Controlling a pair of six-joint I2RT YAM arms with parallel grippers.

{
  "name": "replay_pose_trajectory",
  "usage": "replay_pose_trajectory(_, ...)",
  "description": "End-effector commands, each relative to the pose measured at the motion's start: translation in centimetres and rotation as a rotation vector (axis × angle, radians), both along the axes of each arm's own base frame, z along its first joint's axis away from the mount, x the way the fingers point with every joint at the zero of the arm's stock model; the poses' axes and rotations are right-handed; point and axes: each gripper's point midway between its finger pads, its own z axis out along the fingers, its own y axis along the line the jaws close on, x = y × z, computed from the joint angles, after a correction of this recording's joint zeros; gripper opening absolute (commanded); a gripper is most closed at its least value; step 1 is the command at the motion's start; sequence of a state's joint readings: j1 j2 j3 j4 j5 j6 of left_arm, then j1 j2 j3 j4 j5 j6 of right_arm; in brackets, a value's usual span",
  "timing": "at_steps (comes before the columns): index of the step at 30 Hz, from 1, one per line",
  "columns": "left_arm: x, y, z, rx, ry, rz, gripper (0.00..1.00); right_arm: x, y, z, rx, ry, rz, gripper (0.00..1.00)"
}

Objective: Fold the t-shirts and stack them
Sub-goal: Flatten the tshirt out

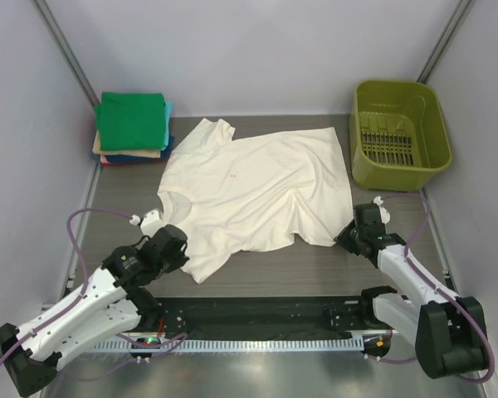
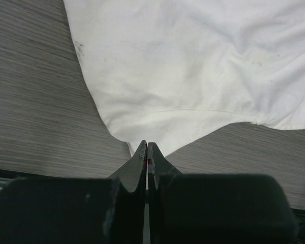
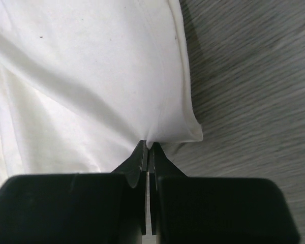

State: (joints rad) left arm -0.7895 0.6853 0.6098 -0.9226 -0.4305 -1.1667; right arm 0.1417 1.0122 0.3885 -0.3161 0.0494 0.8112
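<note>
Cream t-shirt: spread on bench, long axis left-right, extending far from both arms. Left fingers shut and empty above its near-left corner, right fingers clamped on its near-right hem corner.

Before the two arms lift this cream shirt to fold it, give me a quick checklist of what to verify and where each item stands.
1. Is the left gripper shut on the cream shirt at its near edge: not ok, it is shut but empty, above the cloth.
2. Is the right gripper shut on the hem corner: ok.
3. How much cloth the right one holds: cannot tell.
4. Is the cream shirt lying smooth: not ok, creases run across its middle.
5. Is it clear of the basket: cannot tell, their edges look very close.
6. Is the stack of folded shirts upright in the far left corner: ok.
</note>
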Motion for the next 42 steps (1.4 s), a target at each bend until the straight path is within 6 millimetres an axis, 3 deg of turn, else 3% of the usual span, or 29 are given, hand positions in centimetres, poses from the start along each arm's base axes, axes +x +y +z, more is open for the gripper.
replay_pose_trajectory(1,0.0,1.3,1.4,0.021,-0.033,0.031,0.00,-1.1,-0.2,1.2,0.003,0.005,-0.016,0.01)
replay_pose_trajectory(3,0.0,0.9,1.3,-0.008,-0.037,0.025,0.00,-1.3,-0.5,1.6,-0.009,-0.001,-0.024,0.01)
replay_pose_trajectory(4,-0.5,0.5,0.3,-0.018,-0.009,0.004,0.02,-1.3,-0.6,1.6,-0.009,-0.002,-0.027,0.01)
replay_pose_trajectory(6,-0.5,-0.7,-0.4,-0.059,0.001,-0.023,0.18,-1.5,-0.5,1.6,-0.008,0.005,-0.023,0.01)
replay_pose_trajectory(7,-0.7,-1.1,-1.1,-0.073,0.020,-0.040,0.35,-1.5,-0.5,1.6,-0.009,0.009,-0.021,0.01)
replay_pose_trajectory(10,-1.2,-2.9,-2.5,-0.137,0.059,-0.087,0.58,-1.5,-0.3,1.6,0.001,0.014,-0.014,0.01)
replay_pose_trajectory(12,-1.1,-3.4,-3.0,-0.165,0.062,-0.091,0.60,-1.5,-0.2,1.7,-0.001,0.012,-0.008,0.01)
replay_pose_trajectory(17,-1.5,-4.1,-3.2,-0.202,0.072,-0.113,0.58,-1.6,-0.3,1.9,-0.006,0.005,0.001,0.01)
replay_pose_trajectory(20,-2.4,-4.2,-4.4,-0.204,0.113,-0.122,0.58,-1.5,-0.4,2.1,-0.013,-0.004,-0.001,0.01)
replay_pose_trajectory(28,-3.9,-2.7,-6.3,-0.157,0.181,-0.074,0.59,-1.4,-0.5,2.1,-0.021,0.001,0.001,0.01)
replay_pose_trajectory(35,-3.7,-3.4,-8.0,-0.177,0.196,-0.072,0.58,-1.4,-0.8,1.8,-0.040,0.015,0.002,0.01)
replay_pose_trajectory(38,-2.7,-3.9,-8.2,-0.172,0.168,-0.065,0.50,-1.3,-0.9,1.8,-0.049,0.017,0.000,0.01)
replay_pose_trajectory(39,-2.2,-3.9,-8.0,-0.169,0.153,-0.058,0.31,-1.2,-0.9,1.9,-0.051,0.014,0.000,0.01)
replay_pose_trajectory(42,-0.4,-3.2,-6.6,-0.123,0.079,-0.006,0.00,-1.0,-1.2,2.2,-0.061,-0.001,-0.011,0.01)
